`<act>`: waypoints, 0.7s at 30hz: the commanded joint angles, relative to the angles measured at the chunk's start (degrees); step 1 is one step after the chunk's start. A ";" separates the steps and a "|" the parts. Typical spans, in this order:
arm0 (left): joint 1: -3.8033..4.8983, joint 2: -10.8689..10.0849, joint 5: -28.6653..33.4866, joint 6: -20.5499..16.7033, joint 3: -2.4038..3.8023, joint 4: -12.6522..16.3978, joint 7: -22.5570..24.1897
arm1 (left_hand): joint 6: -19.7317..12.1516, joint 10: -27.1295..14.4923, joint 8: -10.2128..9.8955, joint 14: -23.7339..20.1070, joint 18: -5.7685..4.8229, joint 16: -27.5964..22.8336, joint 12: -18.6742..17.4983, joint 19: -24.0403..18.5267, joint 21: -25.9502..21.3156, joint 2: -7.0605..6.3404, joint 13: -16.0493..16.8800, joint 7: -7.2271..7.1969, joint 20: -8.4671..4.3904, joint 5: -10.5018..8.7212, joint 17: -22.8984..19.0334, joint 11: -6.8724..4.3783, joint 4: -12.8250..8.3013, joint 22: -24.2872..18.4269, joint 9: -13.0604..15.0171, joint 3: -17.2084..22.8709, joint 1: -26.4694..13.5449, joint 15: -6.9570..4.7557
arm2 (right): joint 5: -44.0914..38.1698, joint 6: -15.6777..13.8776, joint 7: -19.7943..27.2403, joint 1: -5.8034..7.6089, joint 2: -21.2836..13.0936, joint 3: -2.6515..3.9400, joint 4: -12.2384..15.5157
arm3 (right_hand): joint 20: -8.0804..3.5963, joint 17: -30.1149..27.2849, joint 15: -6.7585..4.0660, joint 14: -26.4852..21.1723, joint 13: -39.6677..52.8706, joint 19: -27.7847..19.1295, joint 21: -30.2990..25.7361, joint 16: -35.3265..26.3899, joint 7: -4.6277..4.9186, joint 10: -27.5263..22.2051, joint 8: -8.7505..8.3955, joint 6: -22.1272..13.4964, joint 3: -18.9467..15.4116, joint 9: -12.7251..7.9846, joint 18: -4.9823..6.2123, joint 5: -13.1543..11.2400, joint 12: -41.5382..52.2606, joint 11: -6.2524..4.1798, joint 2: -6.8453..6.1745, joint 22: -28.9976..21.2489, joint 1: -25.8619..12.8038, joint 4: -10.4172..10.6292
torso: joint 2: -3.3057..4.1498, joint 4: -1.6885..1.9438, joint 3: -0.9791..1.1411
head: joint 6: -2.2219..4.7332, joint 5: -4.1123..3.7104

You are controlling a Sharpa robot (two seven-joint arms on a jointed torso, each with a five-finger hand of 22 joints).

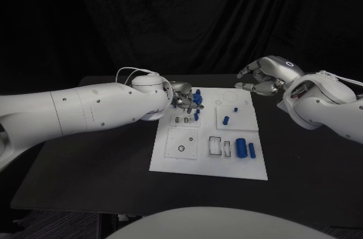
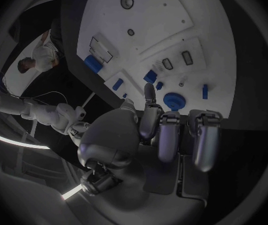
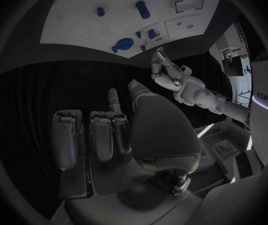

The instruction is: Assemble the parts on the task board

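The white task board [image 1: 210, 144] lies mid-tabletop [image 1: 91, 170], its blue parts [image 1: 242, 147] on it; left robot hand [image 1: 184, 101] hovers empty over its far-left corner, right robot hand [image 1: 261, 79] empty, fingers curled, beyond its far-right corner.

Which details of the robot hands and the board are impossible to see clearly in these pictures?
- Left robot hand, head view: it hides part of the blue pieces, but its fingers are visible above them, not touching.
- Left wrist view: the fingers hang curled above the white board, not touching it.
- Small holes and slots in the board, head view: too small to tell their depth.
- Right robot hand: curled beyond the board's far edge; apparently holding nothing.
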 commanded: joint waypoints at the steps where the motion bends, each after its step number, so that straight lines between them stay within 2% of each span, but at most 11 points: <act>1: 0.15 0.69 -0.57 4.42 0.06 -0.56 -4.72 | -0.47 8.19 0.26 5.95 -0.27 0.15 13.74 4.54 0.02 -0.44 18.28 -0.06 -0.30 0.30 15.07 -2.52 0.21 13.16 0.37 0.23 -0.27 -0.46 | -0.03 0.31 -1.06 -0.18 0.10 0.05 -0.05 | 0.32 15.09 0.58 6.00 15.10 5.24 -0.05 0.17 0.04 5.97 0.21 0.30 0.13 0.05 -0.54 0.17 0.15 0.23 0.50 14.60 0.14 -0.25 | 0.29 -0.74 0.52 | -0.36 0.47; 4: 0.15 1.24 -0.57 4.57 0.06 -1.13 -5.71 | -0.59 8.19 0.19 5.95 -0.26 0.15 13.74 4.53 0.00 -0.55 18.28 -0.08 -0.32 0.54 15.07 -2.53 0.12 13.14 0.84 0.26 -0.37 -0.47 | -0.03 0.30 -1.01 -0.20 0.16 0.05 -0.07 | 0.32 15.09 0.58 6.00 15.10 5.24 -0.05 0.17 0.04 5.97 0.21 0.30 0.13 0.05 -0.54 0.17 0.15 0.23 0.50 14.60 0.14 -0.25 | 0.36 -0.94 0.76 | -0.46 0.57; 6: 0.15 1.55 -0.57 4.45 0.06 -1.47 -6.04 | -0.65 8.19 0.13 5.95 -0.25 0.15 13.74 4.50 -0.02 -0.59 18.28 -0.11 -0.34 0.84 15.07 -2.56 0.01 13.09 1.16 0.38 -0.25 -0.49 | -0.03 0.34 -1.01 -0.21 0.19 0.05 -0.10 | 0.32 15.09 0.58 6.00 15.10 5.24 -0.05 0.17 0.04 5.97 0.21 0.30 0.13 0.05 -0.54 0.17 0.15 0.23 0.50 14.60 0.14 -0.25 | 0.32 -0.82 0.67 | -0.46 0.39; 7: 0.15 1.79 -0.57 4.28 0.06 -1.75 -6.12 | -0.75 8.19 -0.03 5.95 -0.24 0.15 13.74 4.49 -0.04 -0.66 18.28 -0.14 -0.37 1.45 15.07 -2.59 -0.18 13.07 1.62 0.64 0.06 -0.53 | -0.03 0.37 -1.01 -0.22 0.20 0.05 -0.13 | 0.33 15.09 0.58 6.00 15.10 5.26 -0.02 0.17 0.05 5.97 0.22 0.34 0.13 0.05 -0.55 0.18 0.15 0.24 0.52 14.62 0.12 -0.25 | 0.34 -0.87 0.76 | -0.46 0.45; 8: 0.15 1.93 -0.57 4.17 0.06 -1.88 -6.11 | -0.79 8.19 -0.12 5.95 -0.24 0.15 13.74 4.47 -0.06 -0.69 18.28 -0.15 -0.39 1.69 15.07 -2.60 -0.25 13.04 1.81 0.76 0.21 -0.54 | -0.03 0.36 -1.00 -0.22 0.21 0.05 -0.15 | 0.33 15.09 0.58 6.00 15.10 5.26 -0.02 0.17 0.05 5.97 0.22 0.34 0.13 0.05 -0.55 0.18 0.15 0.24 0.52 14.62 0.12 -0.25 | 0.34 -0.87 0.72 | -0.46 0.45; 9: 0.15 2.04 -0.57 4.05 0.06 -1.98 -6.08 | -0.84 8.19 -0.23 5.95 -0.23 0.15 13.74 4.47 -0.06 -0.73 18.28 -0.16 -0.40 1.96 15.07 -2.61 -0.34 13.04 2.00 0.90 0.39 -0.56 | -0.03 0.36 -0.99 -0.22 0.23 0.05 -0.16 | 0.33 15.09 0.58 6.00 15.10 5.26 -0.02 0.17 0.05 5.97 0.22 0.34 0.13 0.05 -0.55 0.18 0.15 0.24 0.52 14.62 0.12 -0.25 | 0.35 -0.92 0.78 | -0.46 0.55; 10: 0.15 2.17 -0.57 3.89 0.06 -2.08 -5.97 | -0.86 8.19 -0.40 5.95 -0.22 0.15 13.74 4.44 -0.09 -0.80 18.28 -0.18 -0.42 2.34 15.07 -2.63 -0.50 13.00 2.33 1.15 0.72 -0.58 | -0.03 0.37 -0.98 -0.22 0.25 0.05 -0.18 | 0.33 15.09 0.58 6.00 15.10 5.26 -0.02 0.17 0.05 5.97 0.22 0.34 0.13 0.05 -0.55 0.18 0.15 0.24 0.52 14.62 0.12 -0.25 | 0.33 -0.89 0.68 | -0.46 0.53; 11: 0.14 2.26 -0.57 3.78 0.06 -2.13 -5.85 | -0.87 8.19 -0.45 5.95 -0.23 0.15 13.74 4.46 -0.08 -0.83 18.28 -0.18 -0.43 2.43 15.07 -2.64 -0.56 13.02 2.41 1.22 0.82 -0.58 | -0.03 0.37 -0.97 -0.22 0.27 0.05 -0.18 | 0.33 15.09 0.58 6.00 15.10 5.26 -0.02 0.17 0.05 5.97 0.22 0.34 0.13 0.05 -0.55 0.18 0.15 0.24 0.52 14.62 0.12 -0.25 | 0.33 -1.03 0.80 | -0.46 0.65; 15: 0.14 2.57 -0.57 3.30 0.05 -2.23 -5.23 | -0.98 8.19 -0.65 5.95 -0.21 0.15 13.74 4.42 -0.11 -0.85 18.28 -0.16 -0.44 2.63 15.07 -2.64 -0.67 12.96 2.63 1.44 1.09 -0.59 | -0.03 0.42 -0.90 -0.23 0.36 0.05 -0.18 | 0.33 15.09 0.59 6.00 15.10 5.23 -0.08 0.17 0.07 5.97 0.22 0.38 0.12 0.05 -0.54 0.19 0.15 0.25 0.53 14.60 0.11 -0.25 | 0.27 -1.16 0.66 | -0.46 0.83; 20: 0.12 2.90 -0.57 2.98 0.05 -2.59 -4.73 | -0.93 8.19 -0.69 5.95 -0.18 0.15 13.74 4.32 -0.17 -0.78 18.28 -0.16 -0.44 2.71 15.07 -2.64 -0.65 12.83 2.74 1.54 1.13 -0.59 | -0.03 0.56 -0.89 -0.23 0.49 0.05 -0.22 | 0.33 15.09 0.59 6.00 15.10 5.23 -0.08 0.17 0.07 5.97 0.22 0.38 0.12 0.05 -0.54 0.19 0.15 0.25 0.53 14.60 0.11 -0.25 | 0.32 -1.37 0.82 | -0.46 1.06; 21: 0.11 2.97 -0.57 2.93 0.04 -2.71 -4.63 | -0.93 8.19 -0.69 5.95 -0.18 0.15 13.74 4.33 -0.17 -0.77 18.28 -0.16 -0.44 2.71 15.07 -2.64 -0.65 12.84 2.75 1.55 1.13 -0.59 | -0.03 0.58 -0.90 -0.23 0.49 0.05 -0.23 | 0.33 15.09 0.59 6.00 15.10 5.23 -0.08 0.17 0.07 5.97 0.22 0.38 0.12 0.05 -0.54 0.19 0.15 0.25 0.53 14.60 0.11 -0.25 | 0.32 -1.30 0.80 | -0.46 1.00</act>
